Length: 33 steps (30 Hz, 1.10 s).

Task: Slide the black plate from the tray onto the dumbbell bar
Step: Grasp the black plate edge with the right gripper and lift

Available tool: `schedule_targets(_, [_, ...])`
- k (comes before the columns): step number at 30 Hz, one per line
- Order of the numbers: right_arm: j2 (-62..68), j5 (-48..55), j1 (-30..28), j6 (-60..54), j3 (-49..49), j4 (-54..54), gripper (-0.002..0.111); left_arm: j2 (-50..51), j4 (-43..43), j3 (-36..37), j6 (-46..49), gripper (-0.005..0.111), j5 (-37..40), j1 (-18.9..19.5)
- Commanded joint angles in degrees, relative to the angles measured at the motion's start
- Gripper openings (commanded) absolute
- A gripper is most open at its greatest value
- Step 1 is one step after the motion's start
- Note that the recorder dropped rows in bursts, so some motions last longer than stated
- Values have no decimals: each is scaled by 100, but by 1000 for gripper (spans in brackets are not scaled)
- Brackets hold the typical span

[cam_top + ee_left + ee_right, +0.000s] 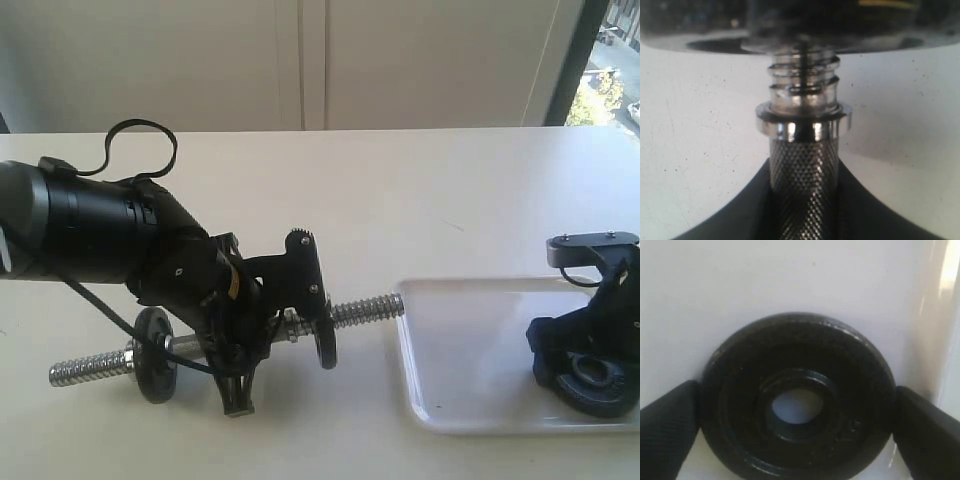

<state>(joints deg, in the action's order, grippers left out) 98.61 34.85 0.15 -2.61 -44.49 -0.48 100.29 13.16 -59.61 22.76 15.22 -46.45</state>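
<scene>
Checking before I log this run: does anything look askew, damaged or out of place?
Nothing stands out. The dumbbell bar is gripped at its middle by the left gripper, its bare threaded end toward the tray. The black plate lies flat in the tray between the right gripper's fingers, with no visible damage.

The black plate (805, 347) lies flat on the white floor of the tray (765, 275), and the white shows through its central hole. The right gripper (796, 412) is around the plate. Its two black ribbed fingers (667, 432) stand one at each side, both near the plate's edge.
</scene>
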Motion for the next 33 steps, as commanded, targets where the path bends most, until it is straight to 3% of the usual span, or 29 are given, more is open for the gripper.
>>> schedule_targets(1, [164,333,-36,-8,135,-312,90,-302,3,-109,-55,0,-531,6])
schedule_targets(4, [217,399,-36,29,135,-312,89,-302,3,-109,-55,0,-531,6])
schedule_targets(6, [317,502,-15,29,135,-302,76,-302,3,-109,-55,0,-531,6])
schedule_targets(8, [341,649,-15,261,59,-302,48,-302,3,-109,-55,0,-531,6])
schedule_targets(9, [331,833,-15,306,-133,-286,27,-302,3,-109,-55,0,-531,6])
schedule_targets(11, [204,1187,-15,261,-485,-176,0,-302,-21,-109,-55,0,-531,6])
schedule_targets(16, [-391,856,-21,-150,-575,480,0,-302,-72,-109,-55,0,-531,6])
schedule_targets(23, [-1024,700,-21,-1840,-575,2592,0,-302,-72,-109,-55,0,-531,6])
schedule_targets(33, [-767,1899,-227,-4554,-575,5759,0,-302,-72,-109,-114,0,-531,6])
